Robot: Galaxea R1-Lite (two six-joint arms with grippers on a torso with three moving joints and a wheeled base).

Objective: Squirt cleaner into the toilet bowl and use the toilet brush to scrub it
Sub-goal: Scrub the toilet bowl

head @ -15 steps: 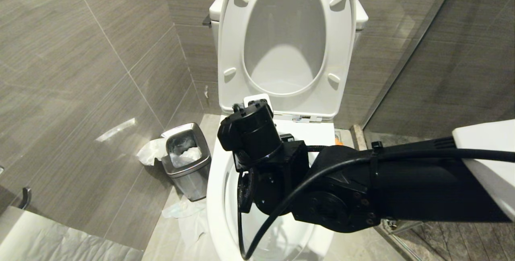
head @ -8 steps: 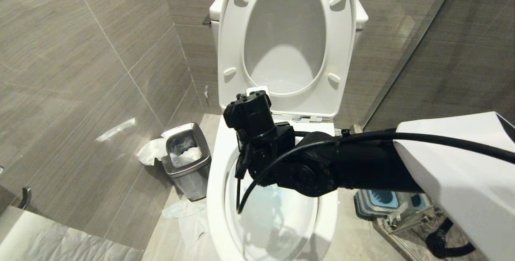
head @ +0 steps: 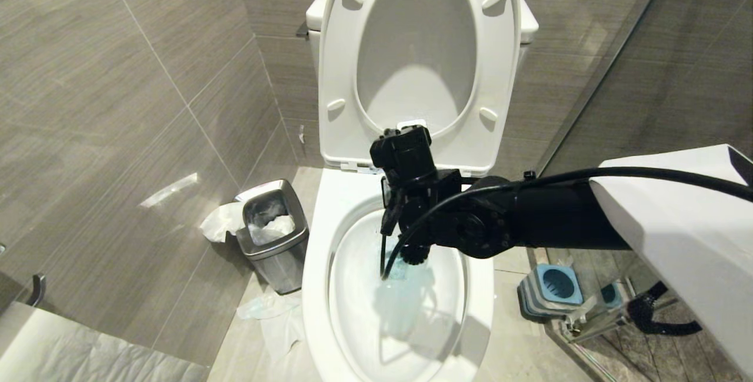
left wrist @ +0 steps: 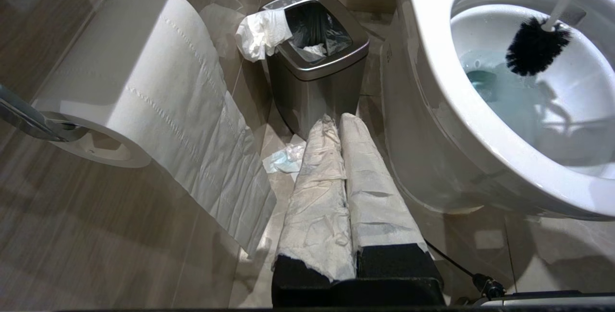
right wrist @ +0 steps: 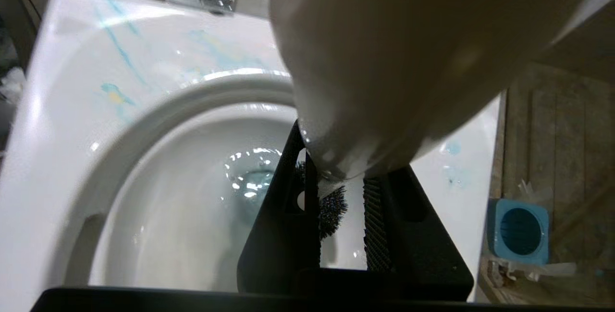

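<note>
Brush [left wrist: 537,52] head hangs inside the bowl [left wrist: 432,86] over tinted water — right gripper [right wrist: 342,206] jaws clamped on its handle for scrubbing; left gripper [left wrist: 342,177] shut, empty.

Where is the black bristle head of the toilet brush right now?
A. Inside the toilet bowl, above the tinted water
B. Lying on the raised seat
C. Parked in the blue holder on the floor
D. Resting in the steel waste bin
A. The left wrist view shows the toilet brush head inside the toilet bowl, held by the right gripper.
</note>
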